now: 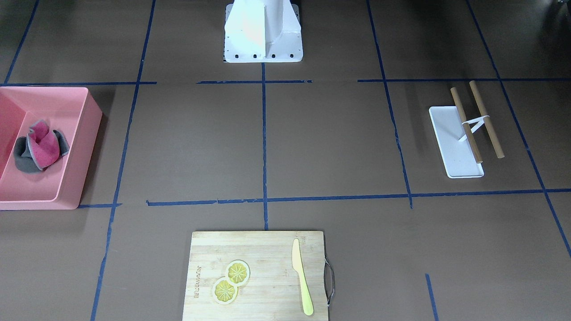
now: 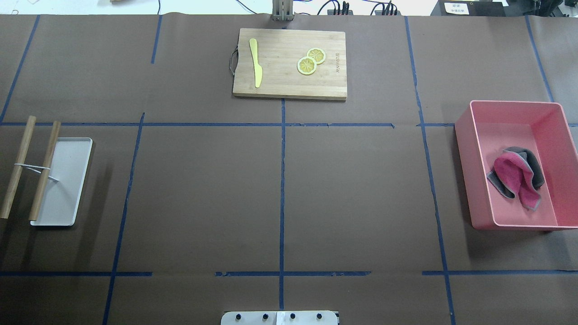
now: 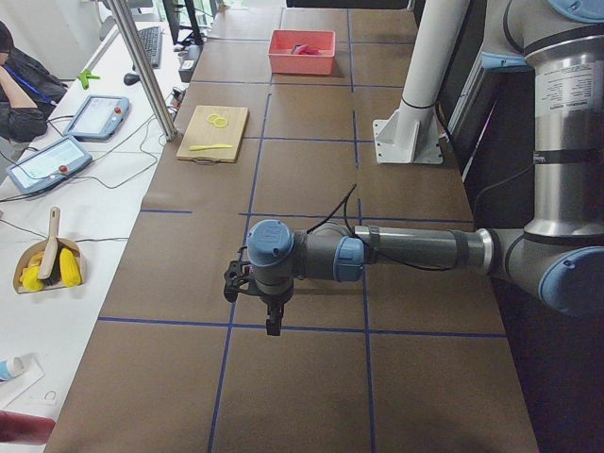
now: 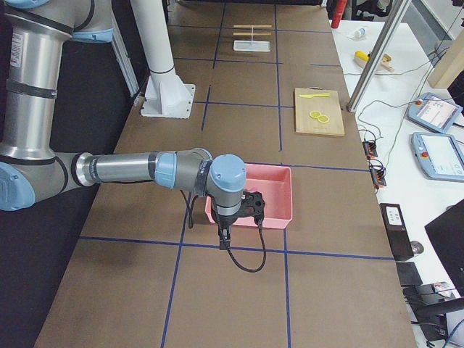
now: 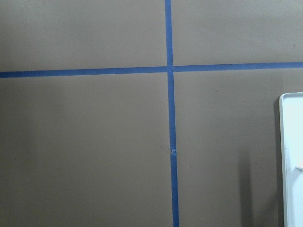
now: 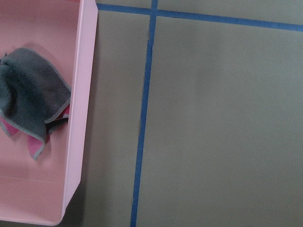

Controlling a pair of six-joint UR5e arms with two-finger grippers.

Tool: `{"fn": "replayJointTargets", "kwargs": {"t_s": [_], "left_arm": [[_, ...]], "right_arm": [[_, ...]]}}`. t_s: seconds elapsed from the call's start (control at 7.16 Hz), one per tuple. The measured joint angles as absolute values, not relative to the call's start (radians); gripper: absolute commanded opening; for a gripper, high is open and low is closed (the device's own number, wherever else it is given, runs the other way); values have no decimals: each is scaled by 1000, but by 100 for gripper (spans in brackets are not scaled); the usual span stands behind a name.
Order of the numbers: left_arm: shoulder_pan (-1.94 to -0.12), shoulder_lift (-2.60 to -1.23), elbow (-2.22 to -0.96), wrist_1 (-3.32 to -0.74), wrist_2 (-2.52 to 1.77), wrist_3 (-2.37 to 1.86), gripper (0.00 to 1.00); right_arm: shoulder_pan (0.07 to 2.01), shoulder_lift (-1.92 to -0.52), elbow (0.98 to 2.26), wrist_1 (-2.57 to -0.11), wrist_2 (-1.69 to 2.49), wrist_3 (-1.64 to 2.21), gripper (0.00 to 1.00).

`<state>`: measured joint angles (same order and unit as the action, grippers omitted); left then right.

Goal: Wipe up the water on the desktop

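The counter (image 2: 352,189), brown paper crossed by blue tape lines, is what I have to wipe, and I can't pick out any water on it in any view; the matte surface looks dry everywhere I can see. My wiping tool is the pink-and-grey cloth (image 2: 517,178), lying crumpled in the pink bin (image 2: 465,167) on my right side. I judge it soft, light and floppy, likely to drape and drag once lifted, so I'd pinch a raised fold at the top of the heap, not a flat edge against the bin floor. The bin wall is close beside it, so I'd come straight down.

The right gripper (image 4: 226,235) hangs above the counter just outside the bin; the left gripper (image 3: 272,316) hovers near the white tray (image 2: 63,180) with its two wooden sticks (image 2: 31,167). Both show only from the side, so whether their fingers are apart or together I cannot tell. Across from me sits a bamboo cutting board (image 2: 289,63) with lemon slices (image 2: 311,61) and a yellow knife (image 2: 255,61).
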<state>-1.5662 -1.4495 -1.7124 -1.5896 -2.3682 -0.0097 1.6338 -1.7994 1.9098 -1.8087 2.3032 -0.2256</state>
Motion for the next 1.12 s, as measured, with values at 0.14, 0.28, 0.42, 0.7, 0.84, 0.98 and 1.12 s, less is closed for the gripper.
{"fn": "replayJointTargets", "kwargs": {"t_s": [0.14,0.28,0.42,0.7,0.84,0.98,1.12], "left_arm": [[-1566,-1447,-1710,-1589,-2366,-11,100],[-1566,-1446,-1710,-1589,-2362,-11,100],[-1566,-1445,-1711,-1589,-2360,-12,100],[-1566,-1445,-1710,-1589,-2359,-12,100],[-1566,-1445,-1710,-1589,-2360,-12,100],[-1566,-1444,-1712,-1589,-2362,-12,100],[-1566,-1444,-1714,-1589,-2364,-12,100]], "right_arm": [[1634,-1799,1910,-1809,2304,-226,100],[1633,-1799,1910,-1807,2304,-226,100],[1633,-1799,1908,-1799,2304,-224,100],[1631,-1799,1901,-1784,2305,-218,100],[1631,-1799,1900,-1782,2306,-217,100],[1631,-1799,1899,-1781,2306,-216,100],[1631,-1799,1899,-1781,2307,-216,100]]}}
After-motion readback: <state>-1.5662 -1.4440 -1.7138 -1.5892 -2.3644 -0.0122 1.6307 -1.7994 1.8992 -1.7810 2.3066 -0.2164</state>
